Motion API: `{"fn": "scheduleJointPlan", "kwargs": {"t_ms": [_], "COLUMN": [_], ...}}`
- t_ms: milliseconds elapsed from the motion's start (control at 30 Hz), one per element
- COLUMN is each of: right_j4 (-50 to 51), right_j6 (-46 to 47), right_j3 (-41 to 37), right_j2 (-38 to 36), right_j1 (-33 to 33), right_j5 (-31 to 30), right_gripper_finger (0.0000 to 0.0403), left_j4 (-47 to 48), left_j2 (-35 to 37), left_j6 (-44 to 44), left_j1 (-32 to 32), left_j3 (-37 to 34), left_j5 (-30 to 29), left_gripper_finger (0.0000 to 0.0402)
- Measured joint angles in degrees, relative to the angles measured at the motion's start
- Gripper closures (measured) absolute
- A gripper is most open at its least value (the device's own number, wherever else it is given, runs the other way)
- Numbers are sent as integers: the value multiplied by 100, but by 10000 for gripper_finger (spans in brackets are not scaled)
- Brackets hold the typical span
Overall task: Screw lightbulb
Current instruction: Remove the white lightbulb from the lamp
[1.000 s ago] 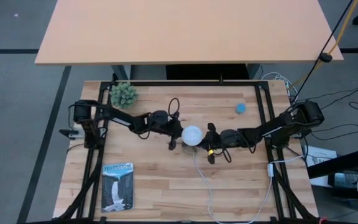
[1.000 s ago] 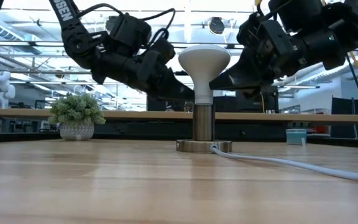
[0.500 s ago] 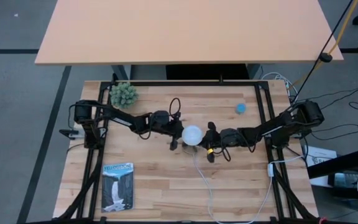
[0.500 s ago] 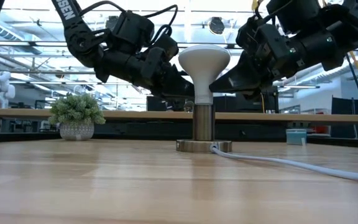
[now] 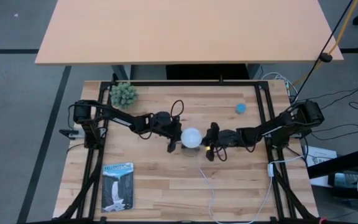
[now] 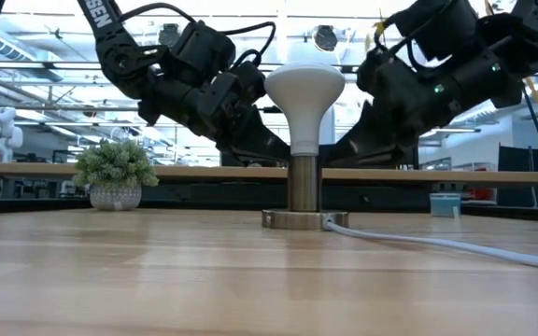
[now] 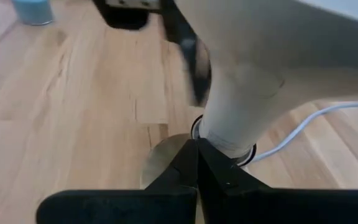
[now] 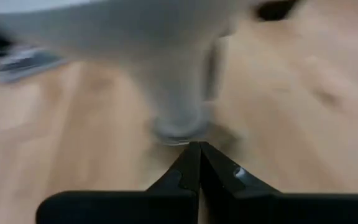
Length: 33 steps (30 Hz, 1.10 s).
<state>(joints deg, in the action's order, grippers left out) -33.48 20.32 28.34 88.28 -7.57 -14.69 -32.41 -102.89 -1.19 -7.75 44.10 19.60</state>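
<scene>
The white lightbulb (image 5: 191,137) stands upright, dome up, its narrow neck (image 6: 304,140) down in the metal socket (image 6: 304,191). The socket's round base (image 6: 304,220) rests on the table's middle, and a white cord (image 6: 437,245) leads away from it. My left gripper (image 6: 283,154) is shut and slants down at the neck from the table's left. My right gripper (image 6: 332,154) is shut and slants down at the neck from the table's right. In both wrist views the bulb fills the picture just past the shut fingertips. My left gripper has its shut fingertips (image 7: 196,149) against the lower end of the bulb's neck (image 7: 229,140), just above the socket, slanting down from the table's left. The bulb stands upright in the socket. My right gripper points its shut fingertips (image 8: 194,152) at the neck's lower end (image 8: 179,127) from the table's right; I cannot tell whether it touches.
A small potted plant (image 5: 123,94) stands at the far left. A small blue round object (image 5: 241,107) lies at the far right. A booklet (image 5: 117,185) lies near left. The cord (image 5: 207,186) runs from the socket toward the near edge.
My right gripper has gone down and slightly toward the table's right. My left gripper's arm has tipped a little steeper, its tip staying at the neck. The bulb stays upright in the socket.
</scene>
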Motion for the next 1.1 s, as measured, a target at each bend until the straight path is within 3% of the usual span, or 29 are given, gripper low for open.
{"fn": "scheduleJointPlan", "kwargs": {"t_ms": [100,300,433,600,800,1100], "right_j4": [-228,-757,-721,-674,-111,69], "right_j6": [6,-236,-366,-385,134,326], "right_j3": [0,7,11,11,9,7], "right_j2": [2,-4,-3,-3,-12,2], "right_j1": [-41,-95,-72,-16,-27,-239], "right_j5": [723,864,442,374,-730,-787], "right_gripper_finger": [403,403,403,403,403,403], "left_j4": [-97,-395,-414,-421,-389,-219], "left_j2": [0,-17,-17,-17,-17,-22], "left_j6": [19,170,166,172,169,177], "left_j1": [2,-11,27,66,48,-36], "left_j3": [-3,-18,-18,-18,-22,-22], "left_j5": [-162,-465,-413,-422,-467,-537], "left_gripper_finger": [402,402,402,402,401,402]}}
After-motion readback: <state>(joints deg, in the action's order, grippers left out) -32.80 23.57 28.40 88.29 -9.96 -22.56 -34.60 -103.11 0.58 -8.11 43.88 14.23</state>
